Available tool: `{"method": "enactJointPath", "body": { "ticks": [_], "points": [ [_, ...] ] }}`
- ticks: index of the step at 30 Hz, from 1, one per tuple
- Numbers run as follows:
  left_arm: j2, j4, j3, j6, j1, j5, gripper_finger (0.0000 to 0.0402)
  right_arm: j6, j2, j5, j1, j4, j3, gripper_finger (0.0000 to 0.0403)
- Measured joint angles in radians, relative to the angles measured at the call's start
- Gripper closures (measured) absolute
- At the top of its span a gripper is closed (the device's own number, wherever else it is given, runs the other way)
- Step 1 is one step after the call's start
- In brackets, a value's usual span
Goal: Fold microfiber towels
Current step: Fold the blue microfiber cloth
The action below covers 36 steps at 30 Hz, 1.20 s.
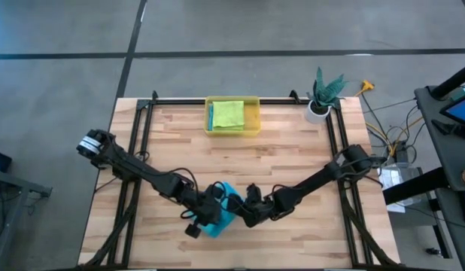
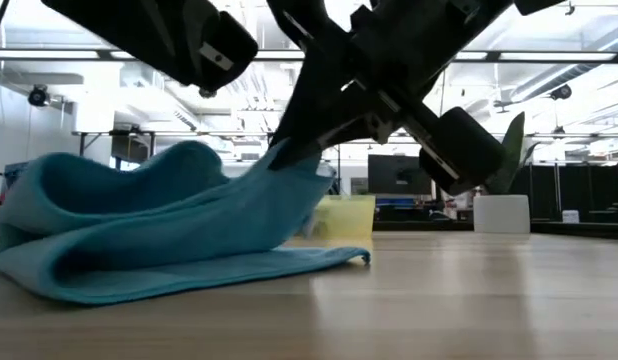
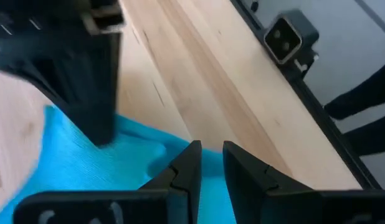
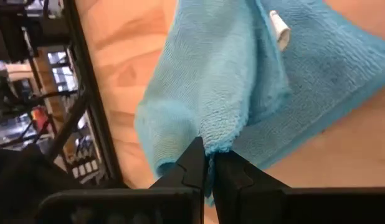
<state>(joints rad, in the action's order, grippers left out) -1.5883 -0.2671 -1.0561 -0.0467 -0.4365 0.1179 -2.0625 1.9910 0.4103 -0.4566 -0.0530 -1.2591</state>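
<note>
- Right gripper [image 4: 208, 167], near the front edge of the table [image 1: 293, 150], is clenched on a fold of the teal towel [image 4: 211, 93]; its wrist view shows the two dark fingertips pinched together with the cloth's edge caught between them.
- Left gripper [image 3: 208, 163] sits just beside it on the other side of the same towel, its fingers close together with a narrow gap; whether any cloth is caught in that gap I cannot tell.
- From table height the teal towel [image 2: 159, 230] lies in a loose doubled heap, its lower layer flat on the wood and its upper layer drawn up to a point where the dark gripper parts meet it.
- From above, both arms reach in from the table's two sides and meet over that towel [image 1: 221, 211] (most of it is hidden under them).
- Farther back, at the middle of the far edge, stands a yellow bin [image 1: 253, 120] holding a folded lime green towel [image 1: 229, 114], with a strip of teal showing beside it.
- At the far right corner a small potted plant [image 1: 323, 94] stands in a white pot.
- Beyond the table lies a grey floor [image 1: 59, 83].
</note>
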Motion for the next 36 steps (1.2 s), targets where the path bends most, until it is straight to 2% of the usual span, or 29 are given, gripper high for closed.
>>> {"method": "enactJointPath", "body": {
  "ticks": [7, 13, 18, 20, 22, 28, 32, 36],
  "points": [
    [-0.006, -0.005, 0.044, 0.000, -0.004, 0.000, 0.0350, 0.100, -0.044, 0.037, 0.011, -0.024, 0.008, 0.0394],
    [0.012, -0.011, 0.043, -0.061, -0.004, -0.002, 0.0350, 0.314, -0.091, 0.039, 0.015, -0.021, 0.002, 0.0394],
    [0.085, -0.014, 0.035, -0.131, -0.007, -0.008, 0.0350, 0.246, -0.109, 0.037, 0.015, -0.177, 0.003, 0.0394],
    [0.116, -0.023, 0.035, -0.131, -0.009, -0.035, 0.0350, 0.226, -0.107, 0.037, 0.015, -0.227, 0.007, 0.0394],
    [0.148, -0.061, 0.036, -0.130, -0.011, -0.084, 0.0350, 0.271, -0.107, 0.037, 0.018, -0.215, 0.010, 0.0394],
    [0.185, -0.108, 0.074, -0.127, -0.008, -0.244, 0.0350, 0.569, -0.108, 0.038, 0.029, -0.122, -0.004, 0.0394],
    [0.163, -0.107, 0.117, -0.157, -0.009, -0.233, 0.0350, 0.445, -0.106, 0.040, 0.041, -0.282, -0.014, 0.0394],
    [0.121, -0.074, 0.144, -0.181, -0.011, -0.200, 0.0350, 0.492, -0.107, 0.065, 0.043, -0.265, -0.016, 0.0394]
  ]
}}
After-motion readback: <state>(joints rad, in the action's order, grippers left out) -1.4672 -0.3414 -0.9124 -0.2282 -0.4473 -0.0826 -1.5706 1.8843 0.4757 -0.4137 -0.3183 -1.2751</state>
